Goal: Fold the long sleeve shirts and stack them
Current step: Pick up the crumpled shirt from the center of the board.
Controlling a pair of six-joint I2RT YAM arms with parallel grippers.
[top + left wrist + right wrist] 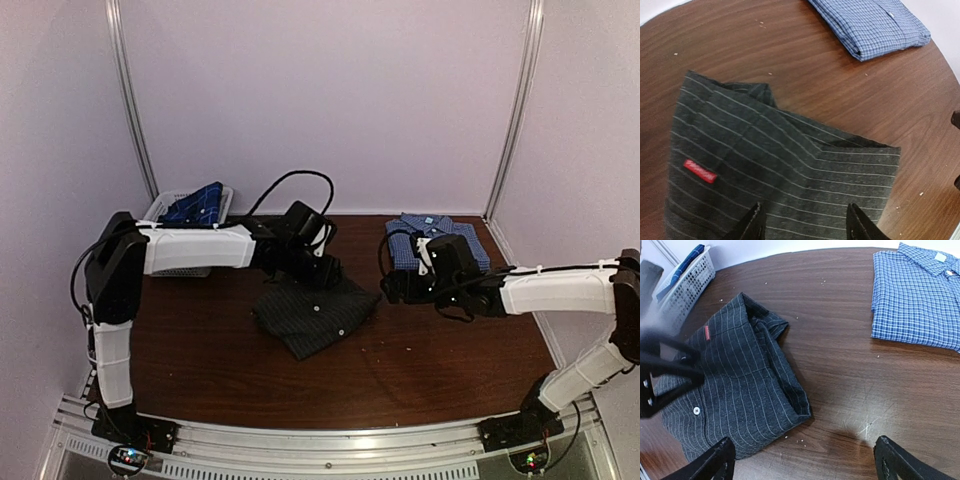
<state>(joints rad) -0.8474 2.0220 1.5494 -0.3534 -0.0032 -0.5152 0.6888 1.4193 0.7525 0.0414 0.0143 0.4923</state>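
The charcoal pinstriped shirt lies folded in the middle of the table, a red label on its top layer. My left gripper hovers just over its far edge; in the left wrist view that gripper is open, with striped cloth beneath the fingers and nothing pinched. The blue-and-white check shirt sits folded at the back right. My right gripper is wide open over bare wood between the two shirts, beside the charcoal shirt's corner. The navy plaid shirt lies in the basket.
The white mesh basket stands at the back left against the wall, also seen as the basket in the right wrist view. The check shirt fills the back right corner. White walls enclose the table on three sides.
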